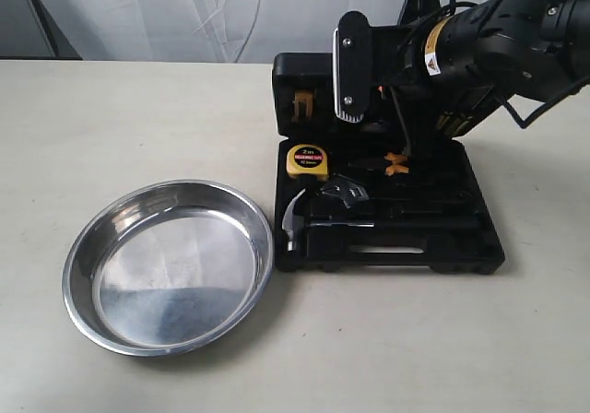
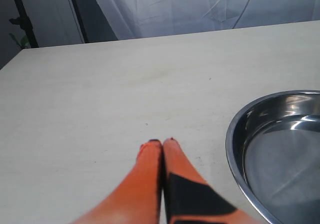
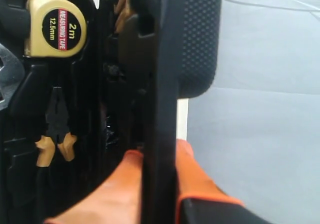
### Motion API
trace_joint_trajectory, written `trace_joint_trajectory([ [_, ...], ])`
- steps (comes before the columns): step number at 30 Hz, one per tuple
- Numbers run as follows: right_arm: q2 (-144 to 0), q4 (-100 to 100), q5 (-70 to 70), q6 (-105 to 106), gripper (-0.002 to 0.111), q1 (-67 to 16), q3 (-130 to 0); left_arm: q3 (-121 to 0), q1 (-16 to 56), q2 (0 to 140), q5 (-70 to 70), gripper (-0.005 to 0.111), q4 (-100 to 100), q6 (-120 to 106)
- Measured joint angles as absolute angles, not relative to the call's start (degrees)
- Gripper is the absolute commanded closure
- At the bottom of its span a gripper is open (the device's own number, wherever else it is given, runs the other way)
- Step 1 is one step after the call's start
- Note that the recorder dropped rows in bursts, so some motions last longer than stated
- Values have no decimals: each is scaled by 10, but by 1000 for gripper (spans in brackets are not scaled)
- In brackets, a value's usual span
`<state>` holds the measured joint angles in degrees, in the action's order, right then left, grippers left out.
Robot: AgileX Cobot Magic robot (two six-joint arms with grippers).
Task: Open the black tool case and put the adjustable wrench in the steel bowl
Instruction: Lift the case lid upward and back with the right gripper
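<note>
Pale flat table fills most of what you see, w/ a white curtain at the back. On the left of the exterior view sits your wide, round, shiny steel bowl, w/ nothing in it. Just beside it, almost touching its rim, lies the flat black plastic tool case. It's open, w/ its lid standing up at the back. Your right gripper has its orange fingers pinched on the lid's edge, one each side. Your left gripper is near the bowl, fingers pressed together w/ nothing btwn them. Inside the case you see a silver-headed hammer. The small adjustable wrench, silver head & black handle, lies in the case btwn the hammer & a yellow tape measure.
</note>
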<state>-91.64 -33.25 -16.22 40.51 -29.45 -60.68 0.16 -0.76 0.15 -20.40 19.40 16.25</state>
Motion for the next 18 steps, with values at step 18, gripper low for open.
trace_joint_trajectory([
  [18,-832,-283,-337,400,109,-337,-575,2,-8,1,-204,107,194,162],
])
